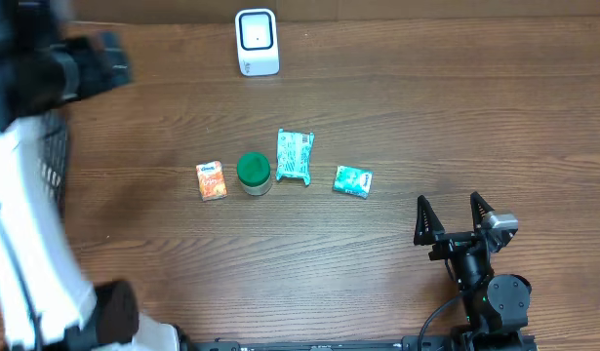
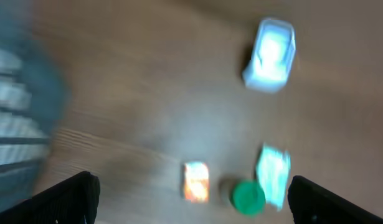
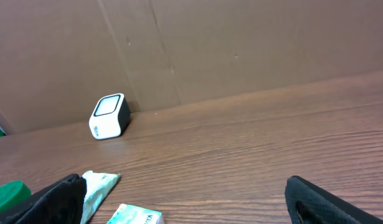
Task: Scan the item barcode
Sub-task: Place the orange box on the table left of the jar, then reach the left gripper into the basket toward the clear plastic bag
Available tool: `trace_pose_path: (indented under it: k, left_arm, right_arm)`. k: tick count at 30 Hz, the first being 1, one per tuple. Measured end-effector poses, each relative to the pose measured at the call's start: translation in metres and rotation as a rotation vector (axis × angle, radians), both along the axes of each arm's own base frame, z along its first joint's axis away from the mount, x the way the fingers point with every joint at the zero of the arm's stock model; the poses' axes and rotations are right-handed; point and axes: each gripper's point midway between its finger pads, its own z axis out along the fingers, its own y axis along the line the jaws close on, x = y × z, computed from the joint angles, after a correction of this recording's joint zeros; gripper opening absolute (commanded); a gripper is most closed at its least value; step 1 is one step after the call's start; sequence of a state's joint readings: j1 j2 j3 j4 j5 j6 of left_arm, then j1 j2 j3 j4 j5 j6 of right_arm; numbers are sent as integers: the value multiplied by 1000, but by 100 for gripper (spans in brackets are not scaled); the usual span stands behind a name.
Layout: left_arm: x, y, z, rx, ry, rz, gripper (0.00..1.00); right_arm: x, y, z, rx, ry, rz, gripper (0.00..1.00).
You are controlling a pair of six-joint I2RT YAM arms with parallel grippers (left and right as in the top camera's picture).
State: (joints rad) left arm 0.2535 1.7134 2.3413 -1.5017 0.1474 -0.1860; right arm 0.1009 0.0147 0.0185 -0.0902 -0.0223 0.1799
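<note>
brown wood-grain table (image 1: pixel 426 107) carries a row of four items near its middle, none of them held. from the robot's left they are a small orange box (image 1: pixel 212 180) lying flat, a jar (image 1: pixel 254 173) with a round green lid standing upright just beside it, a packet (image 1: pixel 295 156) in teal and white lying lengthwise close to the jar, and a squat teal box (image 1: pixel 353 180) a little apart at the right end. the print on all four is too small to read.

the scanner (image 1: pixel 257 41), white with a pale, dark-rimmed window on its face, stands alone at the far edge, well apart from the row.

the left claw (image 1: pixel 95 63) is a blur high over the table's far left corner, above a dark mesh basket (image 1: pixel 51 156). its wrist view is smeared too, yet the two black fingers (image 2: pixel 73 199) show at opposite lower corners, spread wide with nothing between them. the right claw (image 1: pixel 454 216) sits low near the front right, to the right of the teal box, released and empty, pointing toward the far edge.
</note>
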Motion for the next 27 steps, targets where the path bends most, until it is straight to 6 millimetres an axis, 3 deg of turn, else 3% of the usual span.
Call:
trace_pose_path:
  k: [2,5,8,11,15,27]
  left_arm:
    - [-29,39,33,21,-96,138,100]
    - [-71,90,54,50,-150,330,96]
    - [-96,128,54,45,-152,474,95]
    - [-109,165,39,14,-117,584,92]
    - [-111,201,7,-39,-38,657,93]
    - [-82,242,-61,-133,98,647,86]
  right_arm:
    - [0,0,0,0,-1,0,100]
    - [0,0,0,0,-1,0,100]
    - [0,0,0,1,0,-1,100]
    - [0,0,0,0,0,-1,100]
    - [0,0,0,0,0,0,100]
    - [0,0,0,0,0,0,100]
